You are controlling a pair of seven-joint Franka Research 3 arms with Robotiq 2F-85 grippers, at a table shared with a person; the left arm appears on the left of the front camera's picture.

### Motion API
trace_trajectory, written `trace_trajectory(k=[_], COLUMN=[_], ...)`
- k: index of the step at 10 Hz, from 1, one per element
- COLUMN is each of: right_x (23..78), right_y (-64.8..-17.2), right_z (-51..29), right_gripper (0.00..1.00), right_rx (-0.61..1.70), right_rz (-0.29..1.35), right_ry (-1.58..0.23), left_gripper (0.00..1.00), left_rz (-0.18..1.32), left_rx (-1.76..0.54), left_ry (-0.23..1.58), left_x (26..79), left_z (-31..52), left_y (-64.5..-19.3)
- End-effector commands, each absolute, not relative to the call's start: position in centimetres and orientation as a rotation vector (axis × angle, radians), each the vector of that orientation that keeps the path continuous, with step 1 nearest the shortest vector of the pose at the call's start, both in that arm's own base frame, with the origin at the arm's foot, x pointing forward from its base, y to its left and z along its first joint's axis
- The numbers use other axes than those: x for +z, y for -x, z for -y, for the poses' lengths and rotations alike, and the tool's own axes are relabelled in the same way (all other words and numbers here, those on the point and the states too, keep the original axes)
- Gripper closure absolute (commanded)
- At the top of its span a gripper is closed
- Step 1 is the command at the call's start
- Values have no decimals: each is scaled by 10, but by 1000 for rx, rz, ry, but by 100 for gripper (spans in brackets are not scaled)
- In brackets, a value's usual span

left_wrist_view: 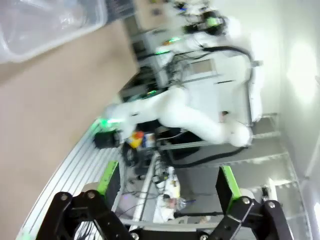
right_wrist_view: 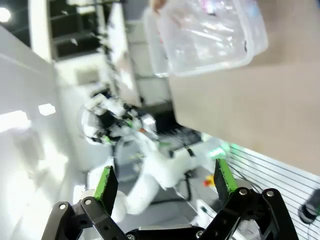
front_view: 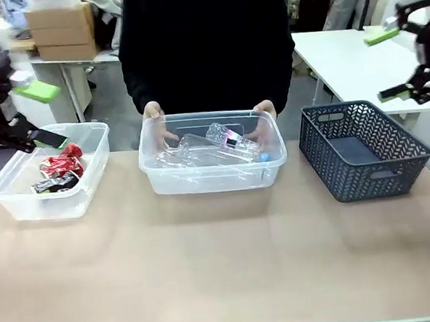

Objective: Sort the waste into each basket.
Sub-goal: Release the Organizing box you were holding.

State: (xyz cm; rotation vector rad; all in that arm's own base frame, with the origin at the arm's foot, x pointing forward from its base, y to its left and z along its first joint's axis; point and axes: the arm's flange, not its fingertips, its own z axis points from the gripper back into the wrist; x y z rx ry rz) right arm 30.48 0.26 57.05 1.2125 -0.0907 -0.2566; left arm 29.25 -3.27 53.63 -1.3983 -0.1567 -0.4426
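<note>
We count three containers on the tabletop. Left tub: crushed red and black cans; exact number unclear. Middle tub: clear plastic bottles, with a person's two hands on its far rim. Dark lattice basket, right: we see nothing inside. The front view shows the contents; the wrist views catch only blurred tub corners. Left gripper above the left tub, right gripper above the basket: jaws wide apart, holding nothing.
</note>
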Motion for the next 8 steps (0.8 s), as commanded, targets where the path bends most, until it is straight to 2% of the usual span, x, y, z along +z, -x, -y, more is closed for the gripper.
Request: trace_trajectory(k=[1, 8], right_x=[577, 577], right_y=[-315, -315], right_z=[-24, -24], right_gripper=[0, 0], right_rx=[-188, -188], right_rz=[49, 49], right_ry=[-1116, -1116], left_gripper=[0, 0], left_rz=[127, 127], left_rx=[-417, -417], left_ry=[1248, 1248], left_x=[548, 548], left_z=[58, 58], left_y=[-295, -295])
